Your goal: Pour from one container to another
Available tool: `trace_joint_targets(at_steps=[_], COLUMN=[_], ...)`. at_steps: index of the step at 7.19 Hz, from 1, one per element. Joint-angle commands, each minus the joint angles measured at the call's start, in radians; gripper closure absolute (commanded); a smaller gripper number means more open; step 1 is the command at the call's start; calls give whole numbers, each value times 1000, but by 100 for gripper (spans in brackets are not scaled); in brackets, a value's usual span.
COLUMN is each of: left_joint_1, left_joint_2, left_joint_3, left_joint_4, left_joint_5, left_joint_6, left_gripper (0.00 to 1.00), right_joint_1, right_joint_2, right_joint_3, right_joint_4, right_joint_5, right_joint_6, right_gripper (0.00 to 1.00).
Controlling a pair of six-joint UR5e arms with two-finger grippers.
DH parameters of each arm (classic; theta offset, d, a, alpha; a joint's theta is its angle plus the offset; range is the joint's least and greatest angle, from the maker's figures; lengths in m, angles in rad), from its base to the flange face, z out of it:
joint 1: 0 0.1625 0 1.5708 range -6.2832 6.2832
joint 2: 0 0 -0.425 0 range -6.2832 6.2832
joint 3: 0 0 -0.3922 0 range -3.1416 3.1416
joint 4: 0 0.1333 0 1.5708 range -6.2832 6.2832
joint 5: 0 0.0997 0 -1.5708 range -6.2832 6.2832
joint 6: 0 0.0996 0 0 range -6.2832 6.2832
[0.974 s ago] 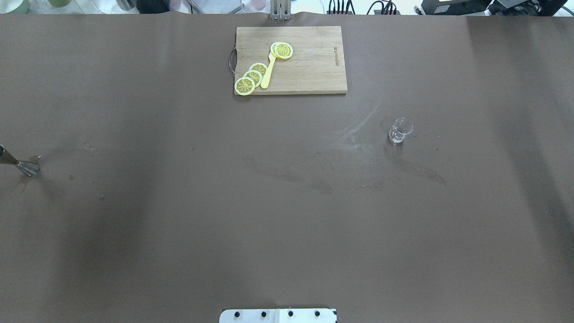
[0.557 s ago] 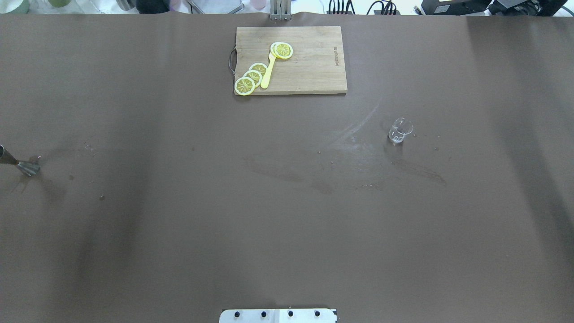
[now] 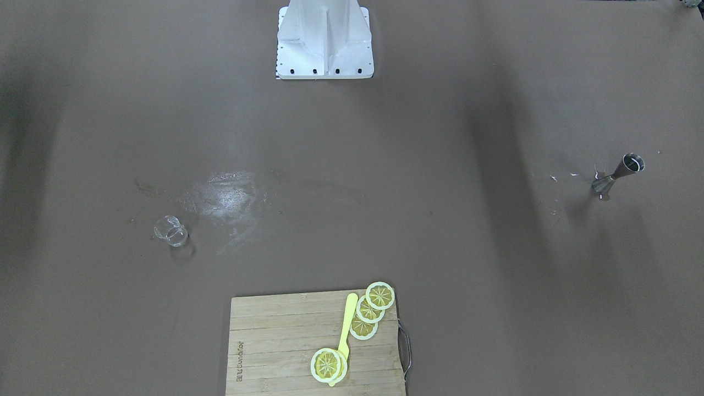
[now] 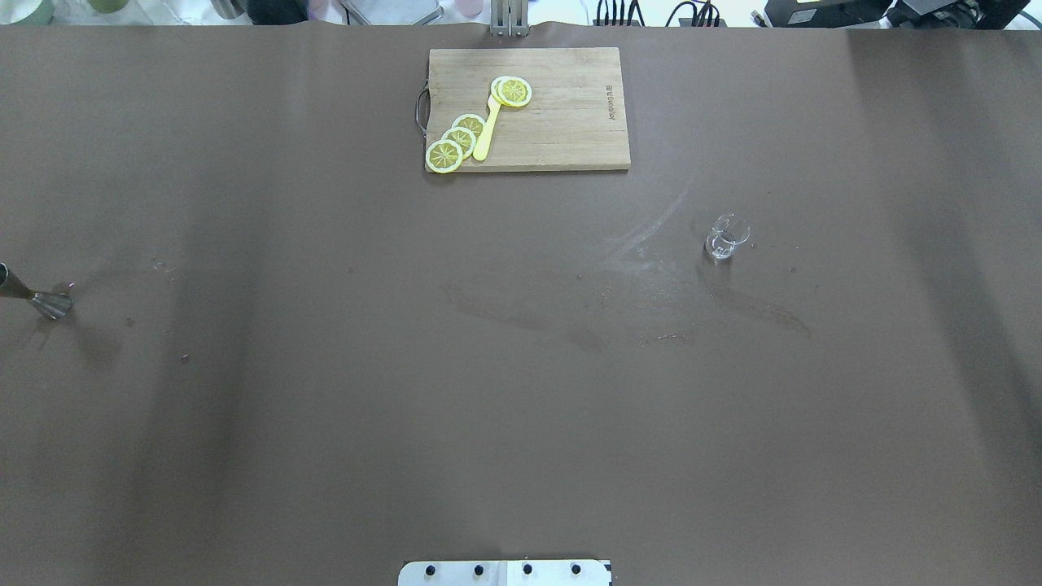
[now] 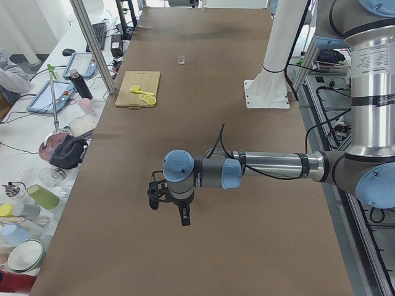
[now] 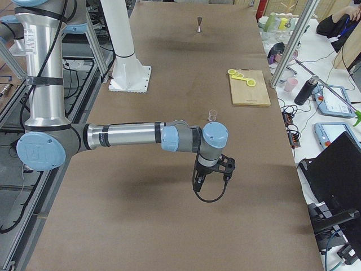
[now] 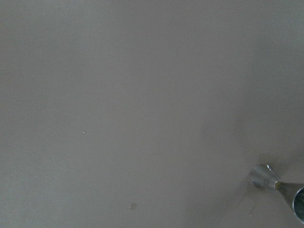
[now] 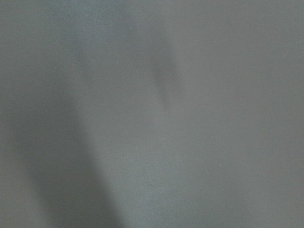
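Matt brown table cover (image 4: 521, 423) with chalky smears – clear glossy glass cup (image 4: 723, 242), dull grey metal jigger (image 3: 620, 171), pale grainy wood board (image 4: 562, 122)

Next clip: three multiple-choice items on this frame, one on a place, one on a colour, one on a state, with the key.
1. The glass cup stands: A on the cutting board; B on the bare table cover; C touching the jigger.
2. The utensil among the lemon slices is: A red; B yellow; C black.
3. The jigger is: A lying flat; B held aloft; C standing alone.
Key: 1 B, it sits apart from board and jigger; 2 B, plainly yellow; 3 C, upright, nothing touching it.
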Motion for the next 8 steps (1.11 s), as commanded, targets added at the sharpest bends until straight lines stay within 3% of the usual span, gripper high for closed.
trace_joint_targets(at_steps=[1, 3, 8], left_joint_1=[-16, -41, -45], left_joint_2=[27, 46, 53], left_joint_3=[-8, 1, -3], left_joint_4=[4, 0, 0], left_joint_5=[-3, -48, -48], left_joint_6=[28, 29, 31], left_gripper=[2, 2, 2], right_joint_1=[0, 0, 0], right_joint_2=[2, 2, 0], right_joint_3=[3, 3, 1], right_joint_4=[-2, -3, 1], right_joint_5=[21, 94, 83], right_joint_6=[2, 1, -1], right_gripper=[0, 0, 0])
